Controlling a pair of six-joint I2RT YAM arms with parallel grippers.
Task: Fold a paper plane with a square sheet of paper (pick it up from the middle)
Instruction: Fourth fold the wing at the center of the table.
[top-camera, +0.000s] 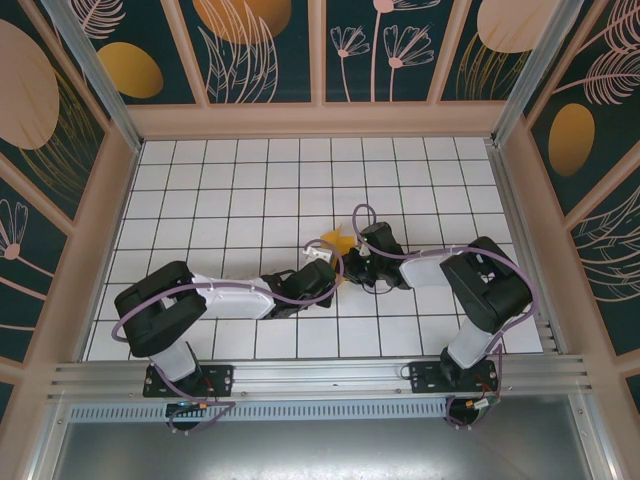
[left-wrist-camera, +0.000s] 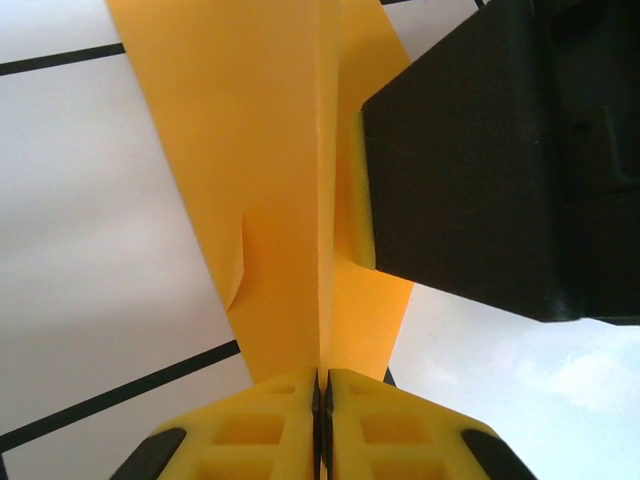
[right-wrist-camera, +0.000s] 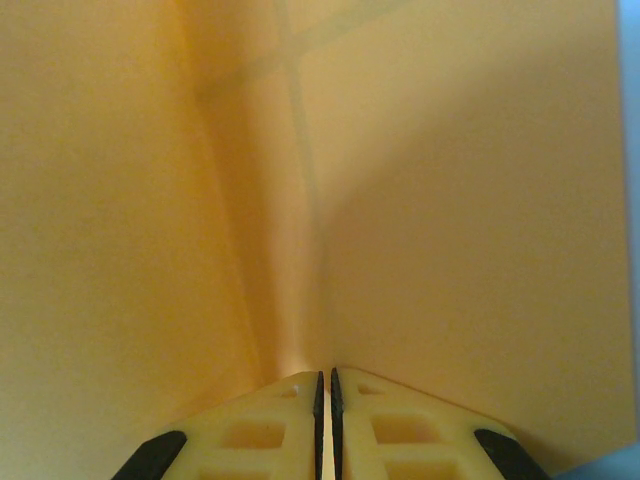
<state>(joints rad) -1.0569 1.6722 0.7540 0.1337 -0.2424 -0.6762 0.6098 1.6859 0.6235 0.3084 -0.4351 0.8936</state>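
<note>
The orange-yellow sheet of paper (top-camera: 337, 240) is folded narrow with a centre crease, and the left arm holds it on the middle of the tiled table. In the left wrist view the paper (left-wrist-camera: 270, 200) runs up from my left gripper (left-wrist-camera: 322, 385), whose yellow jaws are shut on the crease edge. The black body of the right gripper (left-wrist-camera: 490, 150) sits against the paper's right side. In the right wrist view my right gripper (right-wrist-camera: 325, 382) is slightly open against the paper (right-wrist-camera: 450, 200), which spreads into two flaps. From above, the left gripper (top-camera: 326, 262) and right gripper (top-camera: 358, 246) meet at the paper.
White tiled table (top-camera: 240, 190) with black grid lines, walled by patterned panels on three sides. An aluminium rail (top-camera: 320, 375) runs along the near edge by the arm bases. Purple cables loop over both arms.
</note>
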